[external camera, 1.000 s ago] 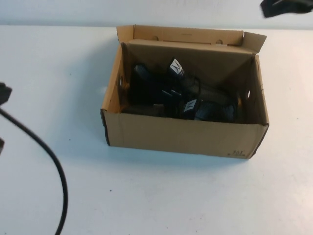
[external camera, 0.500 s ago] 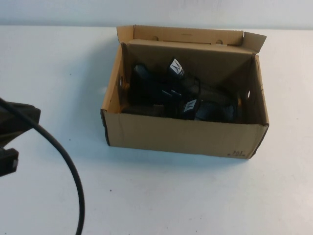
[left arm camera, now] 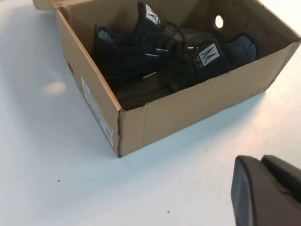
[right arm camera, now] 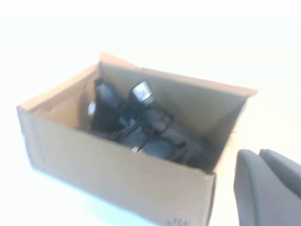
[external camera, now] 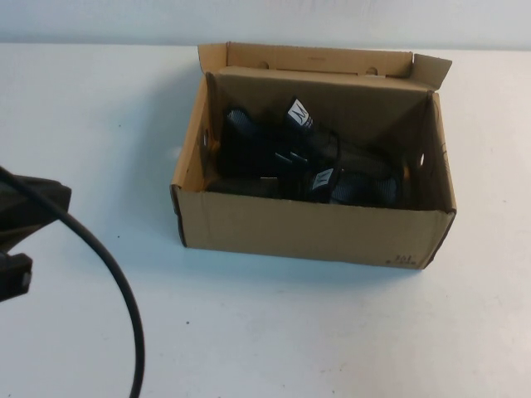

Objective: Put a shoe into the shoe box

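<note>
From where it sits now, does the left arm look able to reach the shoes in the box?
Probably yes. The shoe box stands open-topped, lid flap folded back, both black sneakers exposed. The left gripper sits off its left side, the right gripper also outside; nothing blocks the way.

The box's (external camera: 315,228) near wall hides the lower parts of both shoes in the high view; only the far shoe's (external camera: 265,141) upper and the near shoe's (external camera: 353,184) tongue and heel show above it. In the shadow the two black shoes merge, so where they touch cannot be told. The left gripper (left arm camera: 269,190) is cut off by the left wrist picture's corner, as the right gripper (right arm camera: 268,188) is in the right wrist view. The right arm is out of the high view. The cable (external camera: 108,282) runs off the bottom edge.
</note>
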